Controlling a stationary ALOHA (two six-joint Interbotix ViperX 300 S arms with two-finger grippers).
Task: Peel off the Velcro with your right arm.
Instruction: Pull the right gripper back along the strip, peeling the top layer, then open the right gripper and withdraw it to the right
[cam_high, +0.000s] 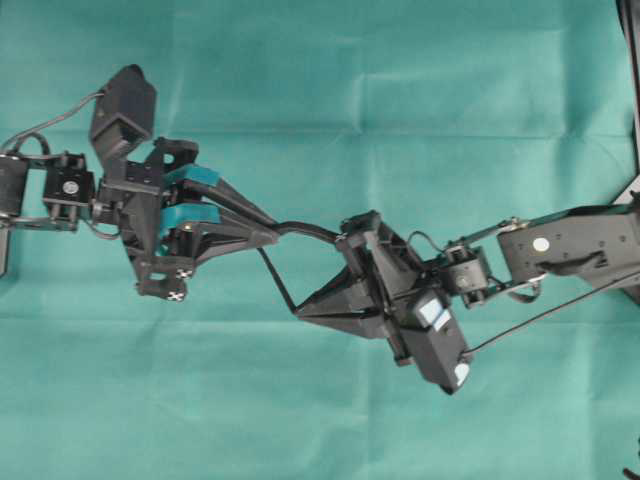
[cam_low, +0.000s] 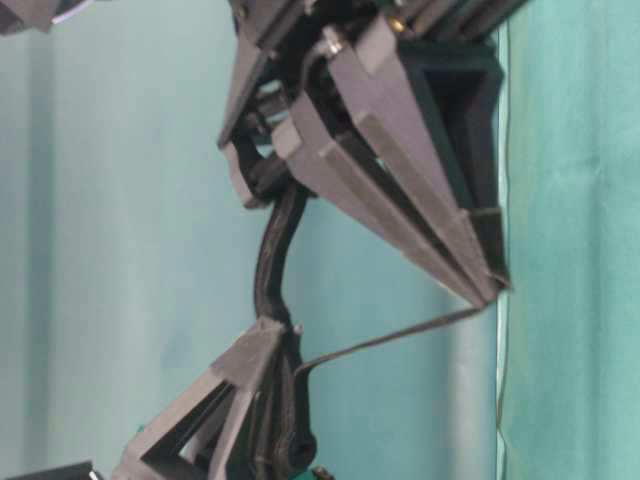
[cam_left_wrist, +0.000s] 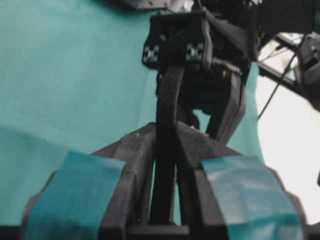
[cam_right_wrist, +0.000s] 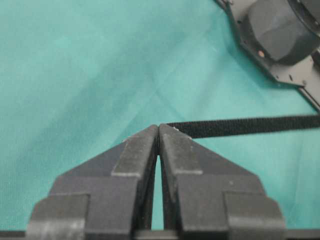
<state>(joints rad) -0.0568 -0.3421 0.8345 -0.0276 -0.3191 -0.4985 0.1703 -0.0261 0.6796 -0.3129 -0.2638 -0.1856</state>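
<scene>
The right arm's fingers (cam_right_wrist: 159, 131) are plain black, long and pointed, and their tips are pressed together on the end of a thin black layer of the Velcro (cam_right_wrist: 240, 126). That layer looks flat and woven, like a ribbon, and it runs off sideways from the tips. From above, the right fingers (cam_high: 298, 311) make a sharp wedge shape, and the thin layer (cam_high: 277, 279) stretches from them up to the left fingers (cam_high: 272, 232). The left fingers (cam_left_wrist: 165, 132) have teal tape on their sides and are clamped on the thicker, fuzzy black layer (cam_left_wrist: 167, 100), which bends in a soft curve. The two layers are pulled apart in the air, making a V shape (cam_low: 390, 340). Under both arms is the bench, covered with a smooth green cloth (cam_high: 330, 70) that has soft folds.
</scene>
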